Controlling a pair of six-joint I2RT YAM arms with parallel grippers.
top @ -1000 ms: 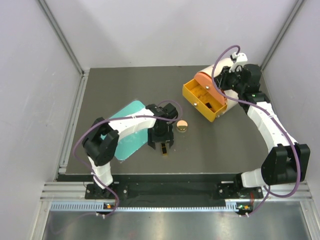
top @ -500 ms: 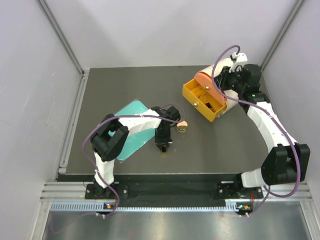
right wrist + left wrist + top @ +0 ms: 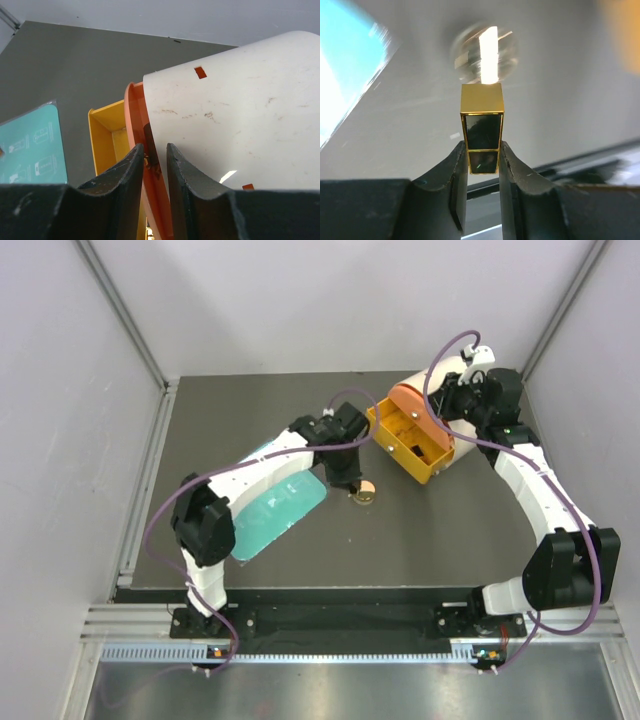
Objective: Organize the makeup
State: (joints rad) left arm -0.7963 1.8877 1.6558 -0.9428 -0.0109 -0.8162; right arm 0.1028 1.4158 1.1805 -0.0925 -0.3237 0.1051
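— Where's the palette (image 3: 481, 112)?
— Clenched in my left gripper (image 3: 482, 152), long axis pointing straight out past the fingertips, held above the tabletop (image 3: 250, 420).
— And the drawer (image 3: 408, 443)?
— Off to my right and farther out, close by.

A small rectangular makeup case (image 3: 481, 120) stands upright, pinched at its lower end between the two fingers of the left gripper (image 3: 482, 152). Its lower part is glossy black with thin gold edging, and its upper part is a plain gold block. It is lifted clear of the table (image 3: 450, 530). At 12 o'clock of the case in the wrist view, lower down, a round compact (image 3: 485, 52) shows as a blur with a bright streak across it. From above, this gold-topped compact (image 3: 365, 492) lies flat near the table's middle, at about 4 o'clock of the gripper and just beside it.
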